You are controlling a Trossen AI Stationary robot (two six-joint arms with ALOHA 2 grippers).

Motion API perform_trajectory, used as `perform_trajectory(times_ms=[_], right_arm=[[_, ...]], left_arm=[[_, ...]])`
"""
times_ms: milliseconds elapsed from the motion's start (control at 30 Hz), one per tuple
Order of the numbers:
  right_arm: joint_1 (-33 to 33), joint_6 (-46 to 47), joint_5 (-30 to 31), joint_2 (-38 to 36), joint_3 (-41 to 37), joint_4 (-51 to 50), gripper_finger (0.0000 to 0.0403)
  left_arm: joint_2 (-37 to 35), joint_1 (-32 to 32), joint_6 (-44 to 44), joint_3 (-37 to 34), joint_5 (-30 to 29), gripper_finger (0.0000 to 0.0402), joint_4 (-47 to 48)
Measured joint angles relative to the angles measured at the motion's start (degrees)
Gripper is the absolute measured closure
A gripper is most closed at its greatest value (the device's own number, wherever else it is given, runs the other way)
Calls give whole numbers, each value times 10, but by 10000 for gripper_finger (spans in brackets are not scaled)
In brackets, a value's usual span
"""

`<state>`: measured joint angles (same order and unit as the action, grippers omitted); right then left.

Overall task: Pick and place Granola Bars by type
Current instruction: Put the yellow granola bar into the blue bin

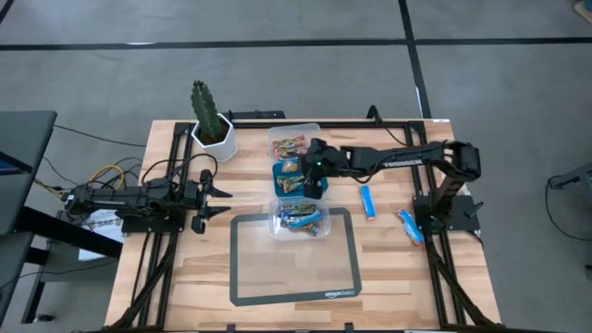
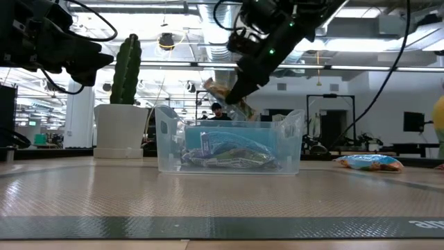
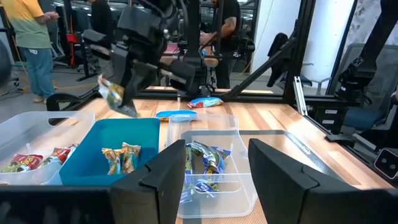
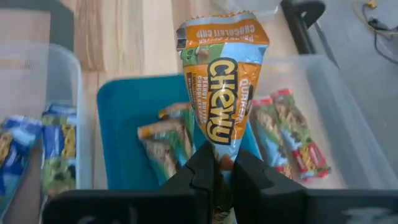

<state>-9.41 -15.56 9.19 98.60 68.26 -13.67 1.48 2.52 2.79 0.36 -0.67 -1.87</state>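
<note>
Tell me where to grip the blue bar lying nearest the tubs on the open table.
Grip the blue bar across its narrow middle, coming straight down from above. It lies flat on the bare wood table with both long edges free, apart from the tubs and from the other loose bar, so fingers fit either side.

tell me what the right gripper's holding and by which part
A brown-gold bar, pinched at one end by the right gripper above the blue tub. Left gripper holds nothing.

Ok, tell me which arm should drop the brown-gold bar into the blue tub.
Right. The right gripper already holds the brown-gold bar above the blue tub, where similar bars lie. The left gripper waits empty beside the tubs.
</note>
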Motion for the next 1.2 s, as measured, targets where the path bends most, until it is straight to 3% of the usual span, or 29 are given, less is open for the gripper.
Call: perform_trajectory(times_ms=[300,767,967,1200], right_arm=[[0,-37,31,2,5,-7,366],[16,-26,76,2,4,-59,247],[46,139,140,-18,4,-169,225],[79,426,167,-66,4,-432,211]], left_arm=[[0,0,0,0,0,233,0],[0,0,0,0,0,233,0],[0,0,0,0,0,233,0],[0,0,0,0,0,233,0]])
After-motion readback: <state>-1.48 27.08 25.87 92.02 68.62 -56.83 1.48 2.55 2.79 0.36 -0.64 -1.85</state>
